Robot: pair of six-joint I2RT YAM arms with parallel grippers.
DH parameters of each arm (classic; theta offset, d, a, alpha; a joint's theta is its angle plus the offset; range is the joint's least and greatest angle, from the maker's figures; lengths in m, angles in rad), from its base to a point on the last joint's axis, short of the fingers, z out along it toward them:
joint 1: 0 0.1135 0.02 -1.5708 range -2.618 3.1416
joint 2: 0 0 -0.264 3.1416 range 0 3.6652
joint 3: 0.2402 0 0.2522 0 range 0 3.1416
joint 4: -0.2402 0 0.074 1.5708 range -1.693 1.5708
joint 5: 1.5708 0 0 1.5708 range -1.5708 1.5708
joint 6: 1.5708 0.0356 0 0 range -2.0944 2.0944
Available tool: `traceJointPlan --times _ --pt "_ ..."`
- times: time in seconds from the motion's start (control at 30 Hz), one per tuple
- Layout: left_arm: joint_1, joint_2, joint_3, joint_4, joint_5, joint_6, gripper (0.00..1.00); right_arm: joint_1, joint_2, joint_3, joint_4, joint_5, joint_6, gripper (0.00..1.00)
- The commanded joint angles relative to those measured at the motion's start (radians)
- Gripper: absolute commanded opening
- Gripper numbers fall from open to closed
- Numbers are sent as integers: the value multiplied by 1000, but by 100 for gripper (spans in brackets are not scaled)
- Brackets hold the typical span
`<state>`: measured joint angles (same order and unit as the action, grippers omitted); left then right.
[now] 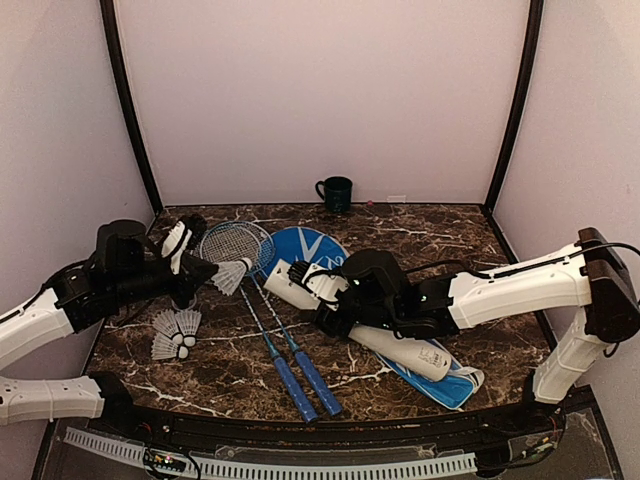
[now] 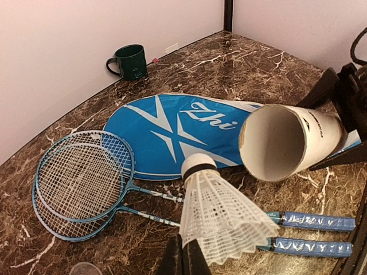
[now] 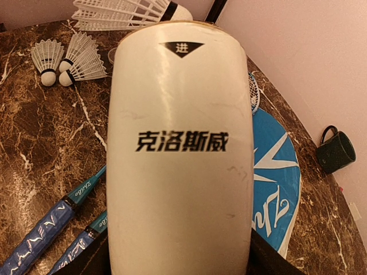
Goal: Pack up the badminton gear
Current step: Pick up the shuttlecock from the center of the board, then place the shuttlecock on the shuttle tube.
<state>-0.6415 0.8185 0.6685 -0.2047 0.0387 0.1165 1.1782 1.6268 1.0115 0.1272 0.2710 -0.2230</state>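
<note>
My right gripper [image 1: 322, 298] is shut on the long white tube [image 1: 370, 325], holding it near its open end [image 2: 274, 141]; the tube fills the right wrist view [image 3: 180, 172]. My left gripper [image 1: 212, 275] is shut on the feather skirt of a white shuttlecock [image 2: 221, 217], its cork tip [image 1: 247, 265] pointing past the tube's mouth, a short gap away. Three more shuttlecocks [image 1: 174, 333] lie on the table at the left. Two blue-handled rackets [image 1: 290, 360] lie side by side. The blue cover [image 2: 178, 134] lies under the tube.
A dark green mug [image 1: 335, 193] stands at the back wall. The dark marble table [image 1: 440, 240] is walled on three sides. The racket heads [image 2: 80, 180] overlap beside the cover's left edge.
</note>
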Motion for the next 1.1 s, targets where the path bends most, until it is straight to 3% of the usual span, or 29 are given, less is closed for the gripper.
traceJointPlan --times 0.0,0.43,1.07 --pt "110 22 50 24 204 -78 0 4 -26 -4 20 21 19 68" --pt "244 135 126 126 574 -312 0 10 -41 -4 14 42 20 68" --pt "288 76 91 318 946 -759 0 33 -101 -32 25 82 7 69"
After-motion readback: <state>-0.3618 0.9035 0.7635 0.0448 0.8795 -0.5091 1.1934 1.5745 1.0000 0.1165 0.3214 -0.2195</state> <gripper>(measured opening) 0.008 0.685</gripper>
